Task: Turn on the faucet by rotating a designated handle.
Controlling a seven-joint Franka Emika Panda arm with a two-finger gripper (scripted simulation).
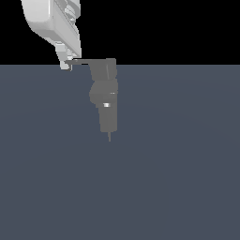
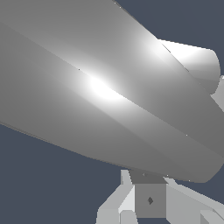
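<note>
White gripper [image 1: 66, 65] at lever handle [image 1: 83, 62] tip, ten o'clock of grey faucet [image 1: 106, 101]; contact likely, finger opening unclear.

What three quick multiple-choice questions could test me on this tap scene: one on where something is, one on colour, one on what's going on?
1. In the exterior view, the gripper is at the handle's
A. far tip
B. hub
C. spout

2. The faucet is
A. red
B. grey
C. gold

3. Water at the faucet's tip:
A. flowing
B. dripping
C. none visible

Answers: 1 A, the white gripper meets the lever's end on the exterior view's left; 2 B, shiny grey for the most part; 3 C, nothing shows below the tip.
</note>
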